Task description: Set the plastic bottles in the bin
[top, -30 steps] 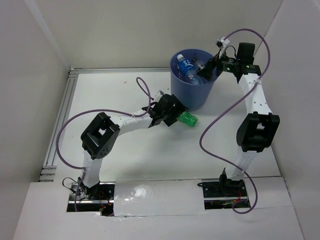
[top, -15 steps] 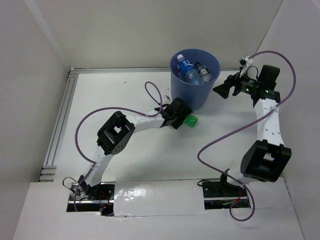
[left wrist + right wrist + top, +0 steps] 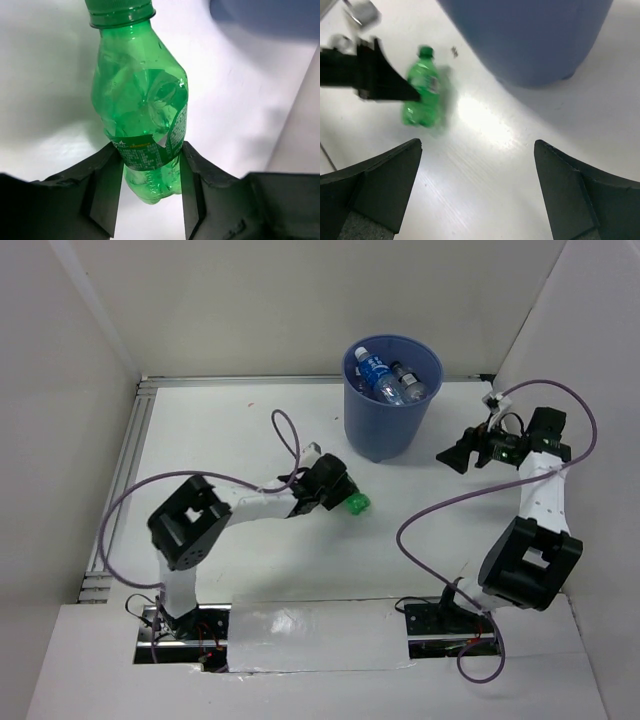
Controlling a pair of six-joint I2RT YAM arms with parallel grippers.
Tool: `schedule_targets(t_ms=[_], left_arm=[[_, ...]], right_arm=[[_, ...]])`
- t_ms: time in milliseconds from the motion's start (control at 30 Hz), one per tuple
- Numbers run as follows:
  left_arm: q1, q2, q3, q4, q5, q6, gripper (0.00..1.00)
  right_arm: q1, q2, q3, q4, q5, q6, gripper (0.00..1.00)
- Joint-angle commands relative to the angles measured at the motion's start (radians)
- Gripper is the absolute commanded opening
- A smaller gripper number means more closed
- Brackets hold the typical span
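Observation:
A green plastic bottle [image 3: 140, 100] sits between the fingers of my left gripper [image 3: 150, 155], which press on its label from both sides; its cap points away from the wrist. From above, that left gripper [image 3: 335, 492] and the green bottle [image 3: 355, 504] are at mid-table, near-left of the bin [image 3: 390, 425], a blue bucket. Two clear bottles, one with a blue label [image 3: 376, 375], lie inside it. My right gripper [image 3: 456, 455] hangs open to the right of the bin, empty. Its wrist view shows the green bottle [image 3: 422, 97] and the bin wall [image 3: 530, 35] beyond the open right gripper [image 3: 477, 145].
White walls enclose the table on the left, back and right. An aluminium rail [image 3: 125, 475] runs along the left edge. Purple cables [image 3: 430, 515] loop off both arms above the table. A white cover [image 3: 310, 635] spans the near edge between the arm bases.
My left gripper has shut on the green bottle and drawn back toward the near left with it. My right arm has swung away from the bin's rim to the right and lower.

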Motion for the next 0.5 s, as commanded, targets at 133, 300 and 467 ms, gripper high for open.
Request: schedule_targets(t_ms=[133,300,467], left_arm=[[-0.039,-0.368,0.041,0.148,-0.011,0.527,0.09],[-0.013,-0.278,0.280,0.250,-0.053,0.679,0.09],[-0.004,-0.076,0.589,0.260,-0.128,0.708,0.13]], right_arm=[[0.022,0.145,-0.115,-0.306,0.077,-0.353,0.32],[0.089,0.200,-0.121,-0.306,0.177,-0.311,0.02],[0.134,0.222,-0.112,-0.276,0.272,-0.250,0.46]])
